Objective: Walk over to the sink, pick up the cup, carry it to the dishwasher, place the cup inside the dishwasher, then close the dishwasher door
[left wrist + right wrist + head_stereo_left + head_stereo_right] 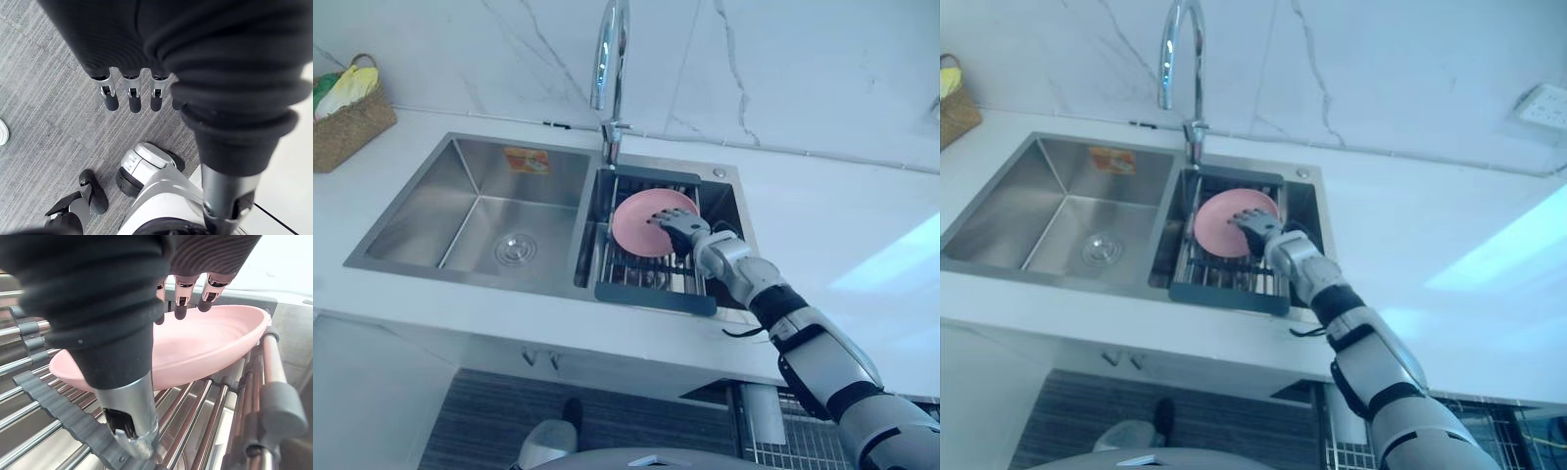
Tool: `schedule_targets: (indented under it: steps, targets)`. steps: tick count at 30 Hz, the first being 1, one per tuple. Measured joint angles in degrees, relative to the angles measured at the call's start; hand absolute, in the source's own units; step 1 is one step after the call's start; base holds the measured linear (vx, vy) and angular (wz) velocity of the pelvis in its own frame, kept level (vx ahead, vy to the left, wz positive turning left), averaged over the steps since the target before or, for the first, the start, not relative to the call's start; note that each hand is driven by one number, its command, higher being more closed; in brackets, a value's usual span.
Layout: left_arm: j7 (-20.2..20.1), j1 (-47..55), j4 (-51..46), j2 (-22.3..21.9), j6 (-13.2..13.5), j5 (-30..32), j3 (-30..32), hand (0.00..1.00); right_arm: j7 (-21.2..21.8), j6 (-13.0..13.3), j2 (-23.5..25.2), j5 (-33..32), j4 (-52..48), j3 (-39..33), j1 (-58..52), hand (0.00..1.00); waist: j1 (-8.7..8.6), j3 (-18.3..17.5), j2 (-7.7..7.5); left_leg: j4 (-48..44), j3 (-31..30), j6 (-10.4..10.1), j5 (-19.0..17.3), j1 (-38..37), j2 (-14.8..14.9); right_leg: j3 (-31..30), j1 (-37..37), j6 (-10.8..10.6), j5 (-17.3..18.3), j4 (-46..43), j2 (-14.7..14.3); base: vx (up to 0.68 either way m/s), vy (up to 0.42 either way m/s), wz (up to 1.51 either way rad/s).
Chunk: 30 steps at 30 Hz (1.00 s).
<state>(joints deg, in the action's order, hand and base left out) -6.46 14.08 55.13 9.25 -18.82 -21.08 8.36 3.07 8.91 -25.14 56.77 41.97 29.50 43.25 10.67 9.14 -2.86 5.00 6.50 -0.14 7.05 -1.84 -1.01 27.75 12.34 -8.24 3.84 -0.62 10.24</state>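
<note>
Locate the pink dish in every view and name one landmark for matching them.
Left eye view: pink dish near the middle, on the wire rack, right hand at its edge.
Right eye view: just left of the middle, same rack.
Right wrist view: close up, beyond the hand's fingers.
Left wrist view: faces the grey floor past the left hand.
Shared landmark: the rack under the dish; the faucet behind it in both eye views.

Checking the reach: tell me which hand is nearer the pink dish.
Right. The right hand is at the pink dish, fingertips reaching over it. The left hand hangs low over the floor, away from it.
</note>
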Motion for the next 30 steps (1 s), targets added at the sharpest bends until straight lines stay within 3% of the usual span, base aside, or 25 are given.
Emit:
schedule_targets:
  steps: [10, 18, 27, 28, 30]
  targets:
    - [-0.12, -0.11, 0.01, 0.01, 0.21, 0.07, -0.05, 0.0, -11.56, -0.75, 0.23, 6.67, 1.49, 1.79, -0.04, 0.0, 0.0, 0.37, -0.03, 0.0, 0.01, -0.06, -0.35, -0.05, -0.1, -0.06, 0.03, -0.06, 0.13, -0.06, 0.12, 0.0, 0.0, 0.0]
    - [-0.12, -0.14, 0.2, 0.37, 0.24, 0.05, -0.92, 0.0, -14.31, -1.89, 0.27, 6.75, 2.0, 1.77, -2.73, 0.0, -0.02, 0.61, -0.16, 0.01, -0.13, -0.06, -0.4, -0.68, -0.26, 0.1, 0.54, -0.2, 0.99, -0.75, 0.38, 0.0, -0.01, 0.01]
    - [-0.16, -0.26, 0.33, 0.88, 0.47, 0.04, -2.17, 0.0, -14.37, -1.81, 0.27, 6.73, 3.06, 1.77, -2.73, 0.0, 0.04, 0.88, -0.29, 0.02, -0.41, -0.01, -0.47, -0.76, -0.47, 0.87, 0.83, -0.22, 1.26, -0.85, 0.53, 0.0, -0.007, 0.01]
    - [-0.16, -0.38, 0.45, 0.9, 0.47, 0.04, -2.17, 0.0, -14.37, -1.79, 0.27, 6.73, 3.85, 1.77, -2.73, 1.0, 0.09, 0.89, -0.31, 0.02, -0.49, -0.01, -0.47, -0.77, -0.48, 1.05, 0.88, -0.2, 1.28, -0.86, 0.54, 0.0, 0.0, 0.0]
    - [-0.16, -0.4, 0.5, 0.91, 0.52, 0.04, -2.17, 0.0, -14.4, -1.81, 0.27, 6.72, 4.22, 1.77, -2.73, 1.0, 0.16, 0.93, -0.32, 0.02, -0.54, -0.01, -0.47, -0.76, -0.47, 1.15, 0.9, -0.21, 1.3, -0.86, 0.53, 0.0, -0.018, 0.01]
